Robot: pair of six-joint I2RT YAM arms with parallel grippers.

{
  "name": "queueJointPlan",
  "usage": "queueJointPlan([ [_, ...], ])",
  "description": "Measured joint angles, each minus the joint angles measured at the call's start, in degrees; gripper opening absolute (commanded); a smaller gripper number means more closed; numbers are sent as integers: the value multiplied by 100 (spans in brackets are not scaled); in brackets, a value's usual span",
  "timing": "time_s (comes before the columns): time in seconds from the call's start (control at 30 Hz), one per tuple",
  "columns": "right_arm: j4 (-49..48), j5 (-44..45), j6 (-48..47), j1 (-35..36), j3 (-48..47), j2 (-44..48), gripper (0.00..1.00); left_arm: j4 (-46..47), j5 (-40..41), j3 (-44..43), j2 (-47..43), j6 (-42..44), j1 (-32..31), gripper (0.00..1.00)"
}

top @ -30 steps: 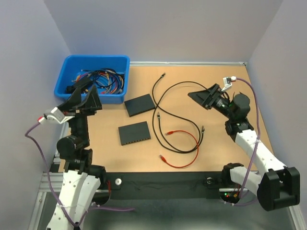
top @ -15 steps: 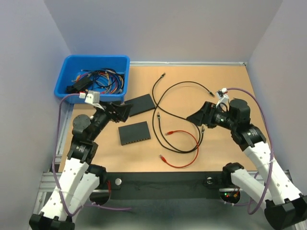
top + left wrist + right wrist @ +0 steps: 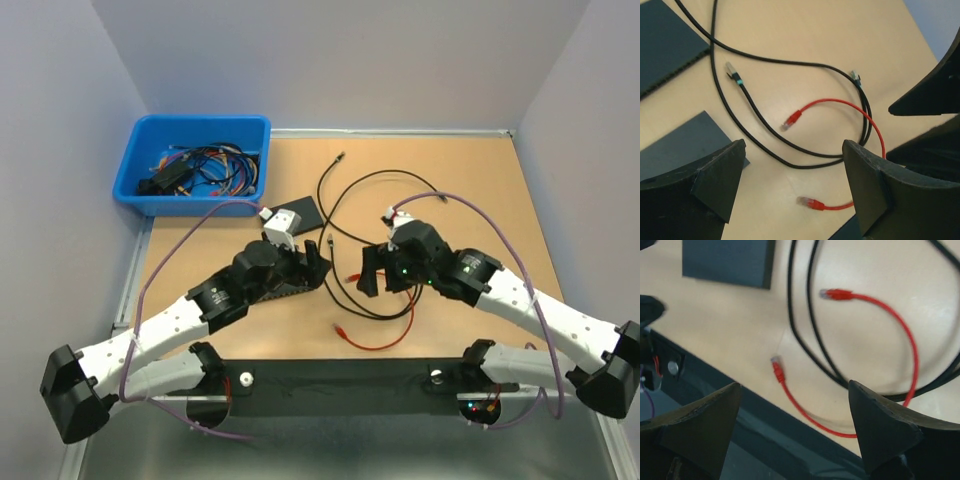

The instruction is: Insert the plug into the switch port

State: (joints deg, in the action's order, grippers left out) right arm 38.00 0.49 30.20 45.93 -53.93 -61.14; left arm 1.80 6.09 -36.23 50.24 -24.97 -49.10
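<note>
Your left fingers stand wide apart over the tan surface, nothing held. Right between them in the left wrist view lies the first red plug, loose on the surface at one end of the red cable, near the closer switch but not touching it. The second red plug lies by the dark strip at the front edge. Your right fingers gape just as wide, empty too, above that same red loop. A second switch sits farther back, partly hidden by the left wrist. Black cables loop around the red one. The blue bin of spare cables sits at the far left corner.
</note>
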Motion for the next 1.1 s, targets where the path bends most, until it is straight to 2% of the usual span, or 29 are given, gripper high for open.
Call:
queueJointPlan([
  [0.17,39,389,555,1215,450,254,92,-94,223,240,-33,-339,-636,88],
  [0.37,225,549,1137,1377,1292,695,91,-951,389,245,-195,-1045,-1202,84],
  [0.5,55,560,1281,1451,1362,299,89,-1464,492,243,-157,-1556,-1399,83],
  [0.6,-212,575,1338,1615,1362,-83,84,-1510,538,374,-199,-1919,-1462,82],
  [0.73,-640,706,1390,2017,1351,-739,68,-1541,608,800,-485,-2269,-1471,82],
  [0.87,-1034,807,1440,2181,1338,-1360,61,-1539,678,1016,-767,-2494,-1480,81],
  [1.1,-1482,970,1440,2203,1292,-1827,61,-1460,726,1038,-782,-2660,-1482,80],
])
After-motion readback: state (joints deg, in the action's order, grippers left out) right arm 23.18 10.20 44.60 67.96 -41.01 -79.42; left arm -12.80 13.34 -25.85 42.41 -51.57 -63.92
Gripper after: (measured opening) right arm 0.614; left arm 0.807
